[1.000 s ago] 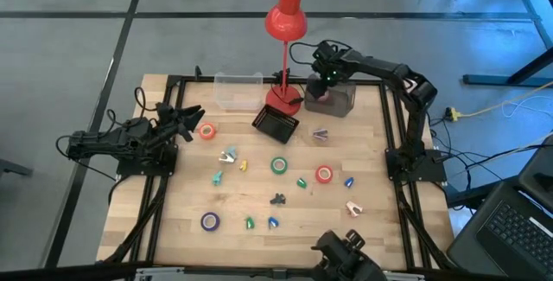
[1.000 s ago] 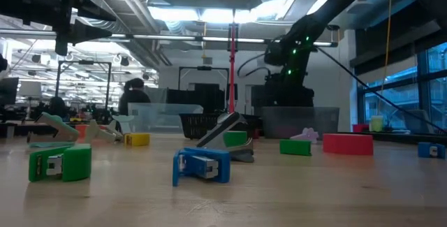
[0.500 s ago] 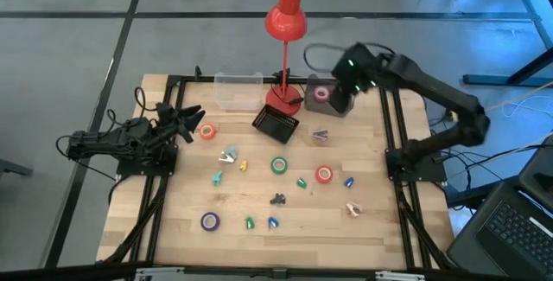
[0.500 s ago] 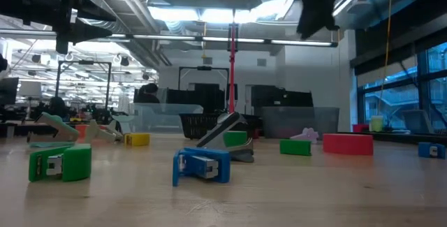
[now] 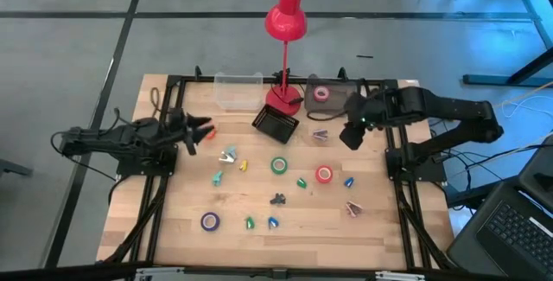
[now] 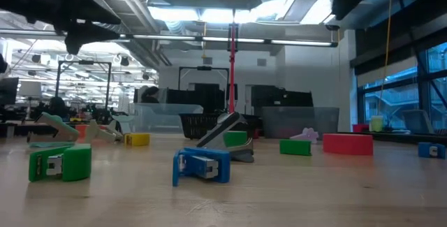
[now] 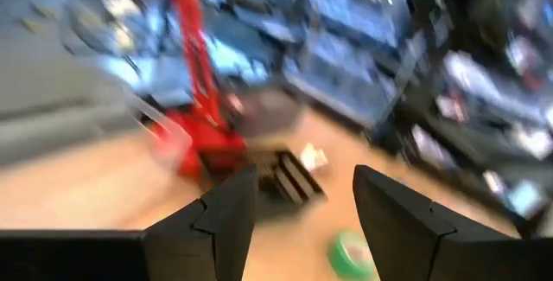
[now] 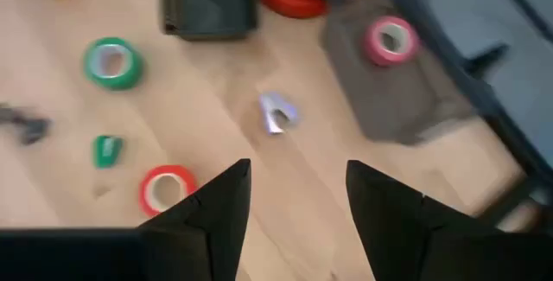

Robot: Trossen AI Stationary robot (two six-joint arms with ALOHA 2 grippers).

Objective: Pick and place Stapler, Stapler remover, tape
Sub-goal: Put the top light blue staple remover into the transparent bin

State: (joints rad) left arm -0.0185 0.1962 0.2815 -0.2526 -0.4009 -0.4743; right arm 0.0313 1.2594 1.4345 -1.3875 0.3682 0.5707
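Observation:
My right gripper [image 5: 348,136] [image 8: 298,173] hangs open above the table's far right part, just nearer than the grey bin [image 5: 339,101]. A pink tape roll [image 5: 321,94] [image 8: 390,41] lies flat in that bin. My left gripper [image 5: 200,130] [image 7: 302,182] is open above the table's left part, over a pink-orange tape roll [image 5: 208,129]. Lying flat on the wood are a green roll [image 5: 279,166] [image 8: 112,62], a red roll [image 5: 324,175] [image 8: 167,190] and a purple roll [image 5: 210,221]. A staple remover [image 5: 320,133] [image 8: 276,112] lies near the right gripper. A dark staple remover lies mid-table.
A red desk lamp [image 5: 284,99] stands at the far middle with a black tray [image 5: 276,123] beside its base and a clear bin [image 5: 238,91] to its left. Small green, blue and yellow pieces and two more staple removers [image 5: 228,154] [image 5: 352,207] are scattered over the middle.
My right gripper has risen out of the grey bin, where the pink tape roll now shows lying, and has swung toward the near edge to a spot over the table. My left gripper has shifted slightly toward the pink-orange roll.

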